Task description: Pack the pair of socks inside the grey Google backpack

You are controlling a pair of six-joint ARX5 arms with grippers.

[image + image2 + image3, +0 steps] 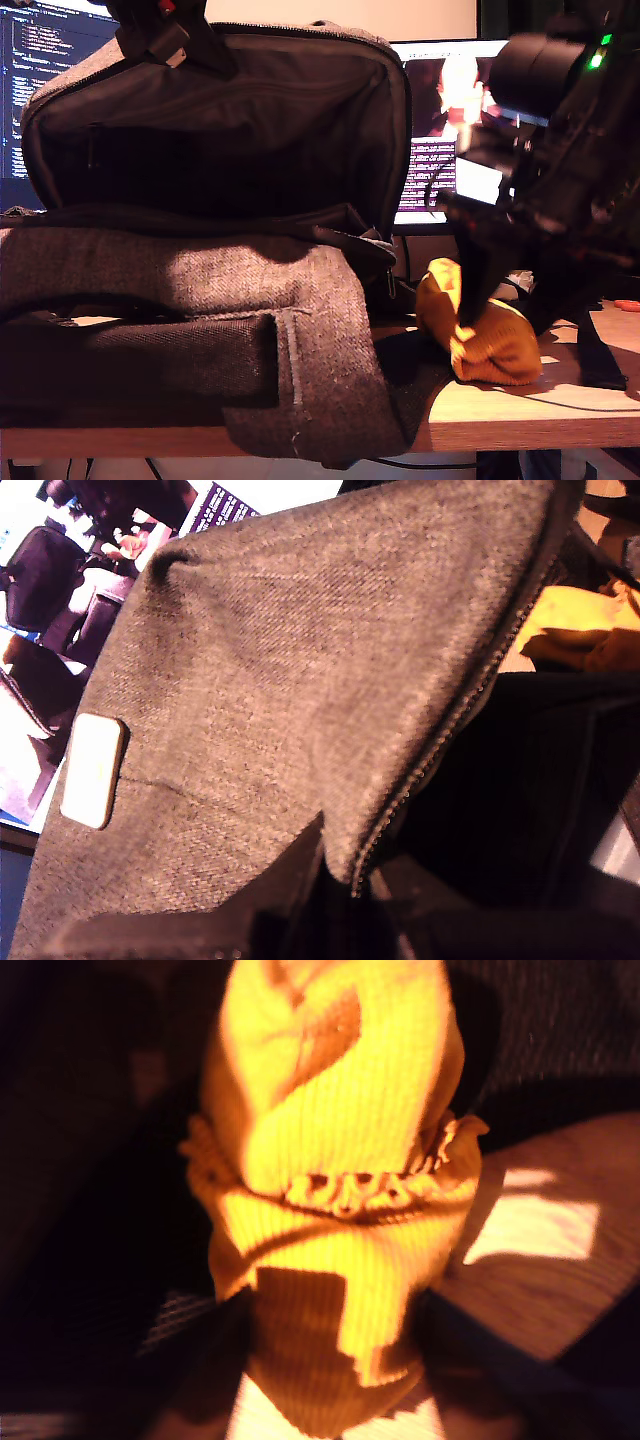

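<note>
Grey-brown heathered woven backpack point(200, 300) fills the exterior view's near left, lying on the pale wooden surface point(520, 410). Its top flap stands raised, dark lining and zip edge exposed, main compartment open toward the camera. A black arm comes down onto the flap's upper edge at the view's top left; the grip point itself is dim. Lit monitors point(440, 130) sit behind. On the exterior view's right, another black arm reaches down to the rolled yellow-orange ribbed sock bundle point(480, 325), which rests on the surface just beside the backpack's open side, touching or nearly touching the dark fabric there.

First wrist view: the flap's grey weave hangs close to the lens, white rectangular patch point(92, 770) on it, zip teeth running along the edge, dark interior below. The yellow socks point(575, 615) show past the flap. My first hand's own tips are not clear in this view; cannot tell whether they are pressed on the flap, though the raised flap suggests a hold.

Second wrist view: socks point(335, 1180) fill the frame, ruffled cuff across the middle. Dark shapes flank the lower part of the bundle, likely my second hand point(335, 1360) straddling it. Whether it is pinching or merely spread around the roll, cannot tell.

Progress, as judged: backpack opened, socks outside on the surface. Lifting, carrying into the compartment and release remain.
</note>
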